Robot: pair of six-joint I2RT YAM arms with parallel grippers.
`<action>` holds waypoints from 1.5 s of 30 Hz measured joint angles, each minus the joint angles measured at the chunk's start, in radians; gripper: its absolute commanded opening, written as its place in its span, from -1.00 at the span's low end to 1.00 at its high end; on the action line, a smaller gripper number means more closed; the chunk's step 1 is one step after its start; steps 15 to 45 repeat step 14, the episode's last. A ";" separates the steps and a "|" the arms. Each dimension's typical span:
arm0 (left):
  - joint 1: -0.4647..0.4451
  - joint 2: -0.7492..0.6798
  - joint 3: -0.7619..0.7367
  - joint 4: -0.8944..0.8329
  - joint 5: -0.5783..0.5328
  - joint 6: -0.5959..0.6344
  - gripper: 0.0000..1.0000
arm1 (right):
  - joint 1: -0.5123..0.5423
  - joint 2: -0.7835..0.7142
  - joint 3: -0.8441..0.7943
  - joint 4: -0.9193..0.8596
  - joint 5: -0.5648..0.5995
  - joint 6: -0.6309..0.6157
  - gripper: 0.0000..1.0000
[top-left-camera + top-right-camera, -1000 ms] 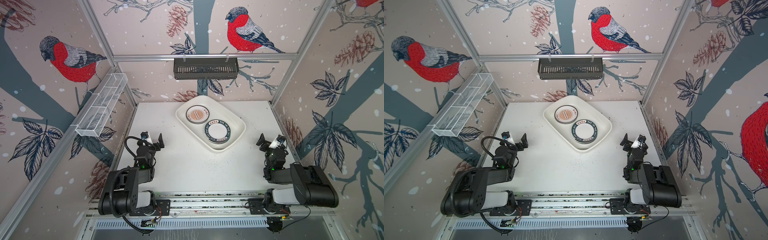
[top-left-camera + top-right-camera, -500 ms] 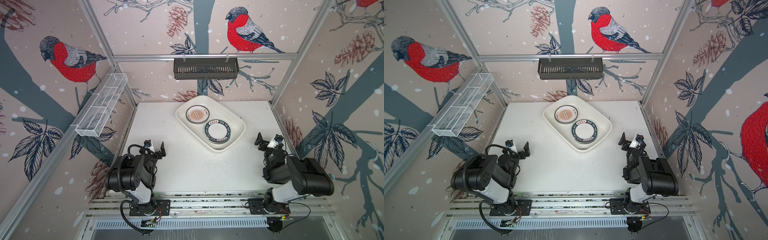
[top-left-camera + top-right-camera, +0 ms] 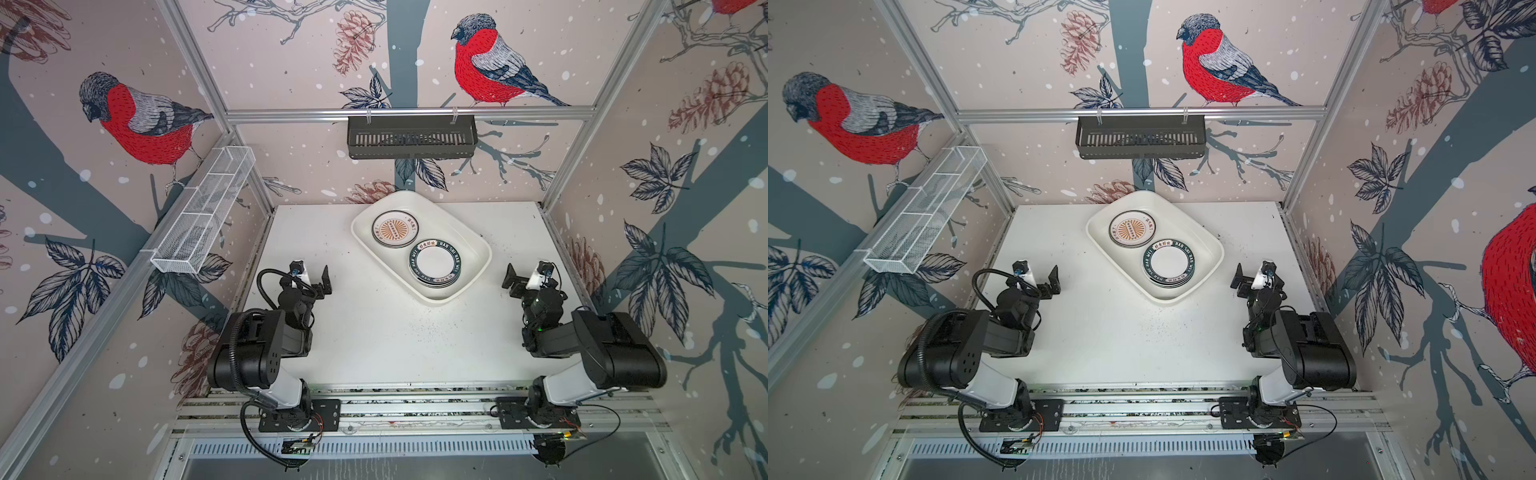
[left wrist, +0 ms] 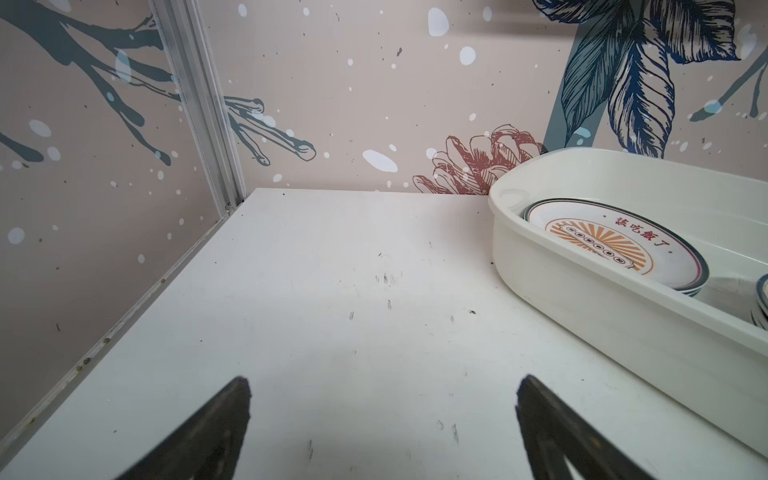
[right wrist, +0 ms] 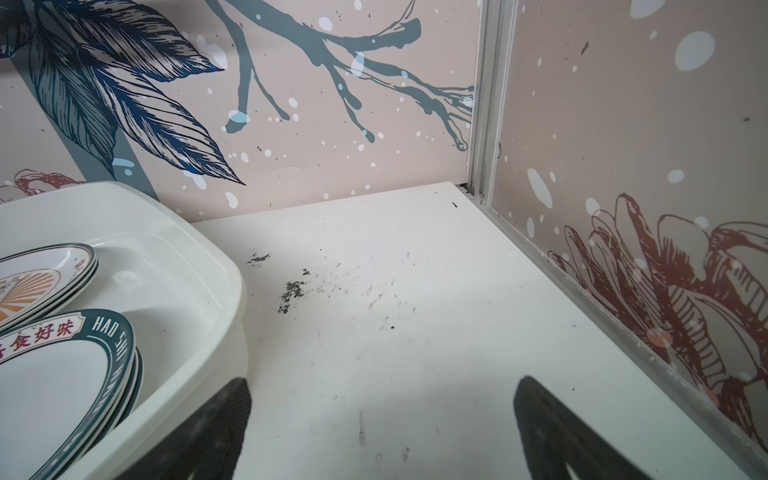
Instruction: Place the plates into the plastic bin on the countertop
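The white plastic bin (image 3: 453,232) (image 3: 1187,226) sits askew at the back middle of the countertop (image 3: 395,332). Inside it are two stacks of plates: an orange sunburst stack (image 3: 395,229) (image 3: 1131,230) and a teal lettered-rim stack (image 3: 435,263) (image 3: 1168,263). My left gripper (image 3: 312,272) (image 3: 1037,272) rests open and empty left of the bin. On the bin's other side, my right gripper (image 3: 527,272) (image 3: 1254,272) is open and empty too. The left wrist view shows open jaws (image 4: 382,415) over bare countertop beside the bin wall (image 4: 582,324). In the right wrist view my gripper (image 5: 382,415) stands open next to the bin rim (image 5: 199,266).
A black slotted basket (image 3: 411,137) hangs on the back rail. A white wire mesh basket (image 3: 203,216) is fixed along the left wall. Patterned walls with aluminium posts close in three sides. The arm bases sit on the front rail (image 3: 415,399).
Both arms have moved, their elbows shifting forward toward the table. The grippers stay open near the same spots. The plates and bin have not moved.
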 measured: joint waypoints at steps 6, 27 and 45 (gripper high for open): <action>0.000 0.000 0.001 -0.011 0.001 0.001 0.98 | 0.003 0.000 0.002 -0.002 0.003 0.000 0.99; -0.009 0.000 0.008 -0.024 0.000 0.007 0.98 | 0.003 0.000 0.002 -0.002 0.004 -0.002 0.99; -0.009 0.000 0.008 -0.024 0.000 0.007 0.98 | 0.003 0.000 0.002 -0.002 0.004 -0.002 0.99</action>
